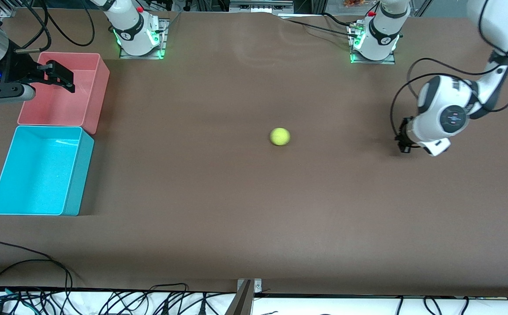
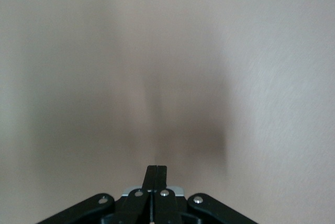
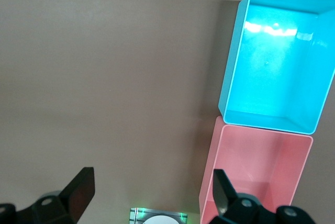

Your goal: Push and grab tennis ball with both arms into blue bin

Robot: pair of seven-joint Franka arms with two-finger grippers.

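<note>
You see the ball (image 1: pixel 280 136) alone on the brown table (image 1: pixel 245 210), about mid-table, touched by neither gripper. The blue bin (image 1: pixel 0 183) sits at the right arm's end of the table, well apart from the ball, with a pink bin (image 1: pixel 99 87) touching it on the side farther from the front camera. Your left gripper (image 2: pixel 155 170) hangs low over bare table toward the left arm's end, jaws pressed together and holding nothing. Your right gripper (image 3: pixel 152 187) waits above the pink bin's edge, jaws spread wide and empty.
</note>
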